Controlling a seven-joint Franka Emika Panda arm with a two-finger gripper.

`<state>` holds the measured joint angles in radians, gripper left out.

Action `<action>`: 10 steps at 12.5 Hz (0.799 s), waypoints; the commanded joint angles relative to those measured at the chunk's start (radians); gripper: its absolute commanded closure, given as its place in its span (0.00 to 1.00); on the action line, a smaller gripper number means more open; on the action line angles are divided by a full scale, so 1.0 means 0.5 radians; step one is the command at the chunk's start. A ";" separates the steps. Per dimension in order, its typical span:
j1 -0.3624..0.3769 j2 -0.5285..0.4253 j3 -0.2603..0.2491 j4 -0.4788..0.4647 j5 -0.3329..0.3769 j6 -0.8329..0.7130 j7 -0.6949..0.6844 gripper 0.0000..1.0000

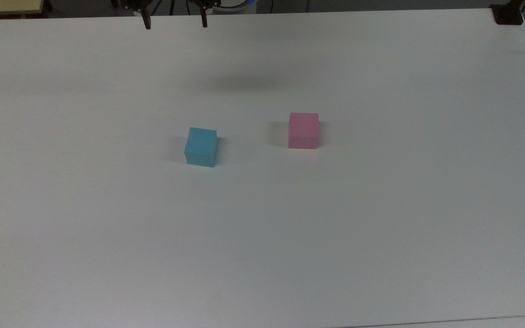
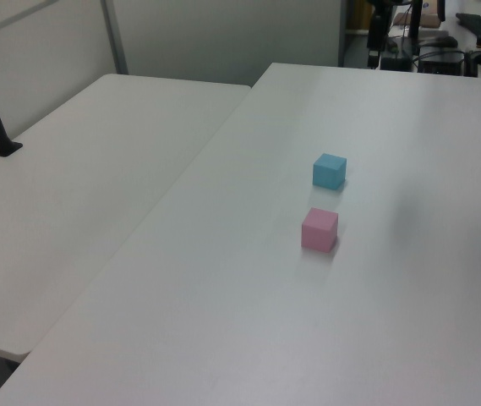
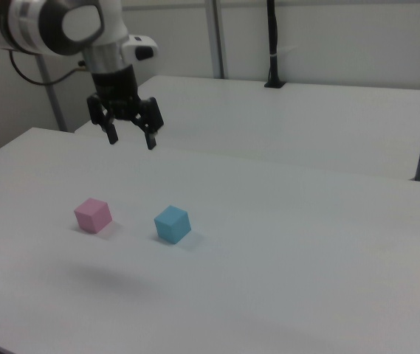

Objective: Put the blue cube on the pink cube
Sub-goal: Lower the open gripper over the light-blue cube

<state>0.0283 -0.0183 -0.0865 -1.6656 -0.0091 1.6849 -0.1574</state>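
Top view. The small light-blue matte cube (the blue cube (image 1: 201, 146)) sits flat on the broad white tabletop (image 1: 381, 228), near the middle. The small pale-pink matte cube (the pink cube (image 1: 303, 130)) stands on the top view's right of it, well apart, also flat on the table. Both have open surface on all sides, which I judge leaves room for fingers to straddle either one. The black two-finger gripper (image 1: 173, 20) shows at the upper edge as two dark fingertips set wide apart, with nothing between them. A soft shadow lies on the table below the fingertips in frame, so the gripper is judged to be hanging high above the surface.

Left view. The blue cube (image 2: 330, 171) is farther from the camera, the pink cube (image 2: 319, 230) nearer, a clear gap between them. A second white table (image 2: 79, 194) adjoins on the left view's left. No stacking is done yet.

Right view. The gripper (image 3: 130, 136) hangs from the white-and-grey robot arm (image 3: 69, 26), fingers spread wide and empty, pointing down, above and behind the cubes. Pink cube (image 3: 93, 214) is on the right view's left, blue cube (image 3: 173, 224) beside it to the right, not touching. The open stance suits an approach to the blue cube.

Writing: none legible on cubes, arm or tables.
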 commanded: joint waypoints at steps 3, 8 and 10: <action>-0.029 0.242 -0.020 -0.086 0.086 0.173 0.038 0.00; 0.008 0.521 0.007 -0.169 0.080 0.559 0.391 0.00; 0.035 0.604 0.016 -0.191 0.067 0.676 0.459 0.00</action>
<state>0.0219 0.2594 -0.0769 -1.7384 0.0183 1.9594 0.0153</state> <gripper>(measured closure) 0.000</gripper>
